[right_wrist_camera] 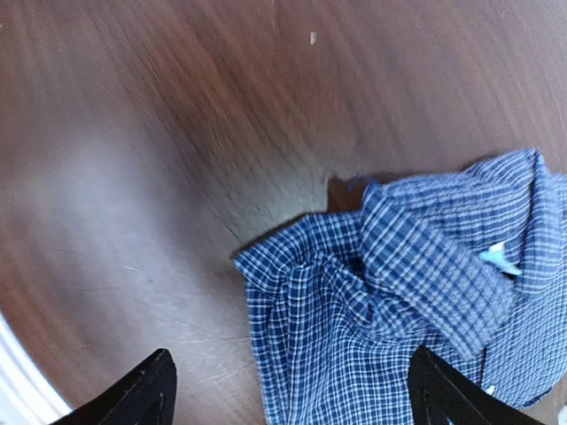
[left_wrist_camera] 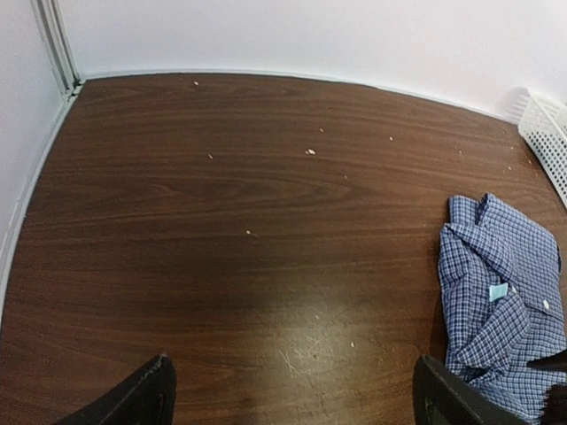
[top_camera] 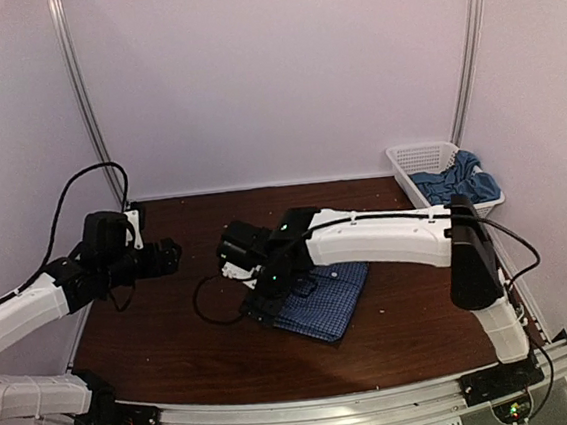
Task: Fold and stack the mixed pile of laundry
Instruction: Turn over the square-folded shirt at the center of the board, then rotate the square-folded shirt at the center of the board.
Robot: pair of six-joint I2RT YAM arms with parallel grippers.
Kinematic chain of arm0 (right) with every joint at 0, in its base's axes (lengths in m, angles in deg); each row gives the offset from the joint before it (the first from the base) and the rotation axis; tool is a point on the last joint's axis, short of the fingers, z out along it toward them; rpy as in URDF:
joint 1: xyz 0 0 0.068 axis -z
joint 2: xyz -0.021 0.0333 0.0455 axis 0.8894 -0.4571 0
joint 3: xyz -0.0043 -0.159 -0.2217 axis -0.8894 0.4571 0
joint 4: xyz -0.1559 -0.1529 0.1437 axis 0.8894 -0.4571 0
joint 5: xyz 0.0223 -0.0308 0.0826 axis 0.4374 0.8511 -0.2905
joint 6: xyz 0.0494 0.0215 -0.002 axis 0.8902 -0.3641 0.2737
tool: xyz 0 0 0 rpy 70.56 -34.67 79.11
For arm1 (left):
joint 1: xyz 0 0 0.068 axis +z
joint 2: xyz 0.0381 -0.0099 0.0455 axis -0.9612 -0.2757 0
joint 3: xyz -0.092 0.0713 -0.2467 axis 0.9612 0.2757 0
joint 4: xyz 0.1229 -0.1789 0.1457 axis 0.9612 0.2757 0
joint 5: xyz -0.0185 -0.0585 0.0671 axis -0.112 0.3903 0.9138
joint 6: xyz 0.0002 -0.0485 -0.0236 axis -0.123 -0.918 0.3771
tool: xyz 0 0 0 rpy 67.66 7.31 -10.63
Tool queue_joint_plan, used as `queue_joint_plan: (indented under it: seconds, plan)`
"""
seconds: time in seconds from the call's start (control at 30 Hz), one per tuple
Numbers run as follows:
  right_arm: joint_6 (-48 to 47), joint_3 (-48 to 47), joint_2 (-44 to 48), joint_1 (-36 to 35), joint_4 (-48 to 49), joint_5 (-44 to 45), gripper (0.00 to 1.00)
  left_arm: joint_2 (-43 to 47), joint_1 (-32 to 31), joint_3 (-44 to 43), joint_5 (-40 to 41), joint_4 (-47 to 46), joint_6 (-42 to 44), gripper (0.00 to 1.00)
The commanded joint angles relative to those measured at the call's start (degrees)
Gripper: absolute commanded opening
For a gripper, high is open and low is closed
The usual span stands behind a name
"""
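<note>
Right wrist view: right tool (right_wrist_camera: 292, 394) is wide open, nothing btwn its two black fingers (right_wrist_camera: 146, 394), which sit at btm left and btm right of frame. Just ahead of it, filling the lower right of frame, lies the blue-and-white fine-checked collared button shirt (right_wrist_camera: 416, 292). It is roughly folded, collar toward the right edge w/ a small pale label (right_wrist_camera: 500, 259) inside. Shirt rests on the dark brown wooden table (right_wrist_camera: 133, 133). Upper left of frame is blurred. Can't tell if the tool touches the cloth.

Top external view: right tool sits at centre frame over the shirt's left edge. Shirt lies folded into a rough, flat rectangle, centre and slightly right. White right arm (top_camera: 386, 238) stretches across from lower right.

Left tool (top_camera: 167, 256) is at mid left of the top view, well apart from the shirt. Left wrist view: its fingers (left_wrist_camera: 142, 398) are spread wide at the btm corners, holding nothing. Bare table w/ a few pale crumbs (left_wrist_camera: 310, 151) lies ahead, shirt at lower right edge.

Plain teal-blue t-shirt (top_camera: 451, 181) is bunched in the white plastic lattice basket (top_camera: 411, 155) and spills over its right side. Basket is at upper right of the top view by the back wall, well apart from the checked shirt.
</note>
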Motion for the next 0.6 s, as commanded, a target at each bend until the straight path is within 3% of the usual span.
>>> queue_joint_plan:
  seconds: [0.0, 0.13, 0.27, 0.57]
  plan:
    - [1.47, 1.23, 14.24, 6.26, 11.73, -16.84, 0.93, -1.49, 0.22, 2.15, -7.49, -2.54, -0.34, 0.93]
    - [4.05, 13.72, 22.05, 17.53, 21.18, -28.02, 0.91, -3.98, -2.22, 4.8, -17.68, -8.92, 0.15, 0.83]
    - [6.13, 24.42, 21.71, 28.24, 28.55, -31.02, 0.84, -10.65, -11.26, 3.63, -18.33, -11.69, 1.12, 0.77]
    - [4.32, 32.66, 14.04, 33.41, 30.37, -30.37, 0.65, -30.52, -23.16, -1.63, -24.82, -22.11, -0.64, 0.51]
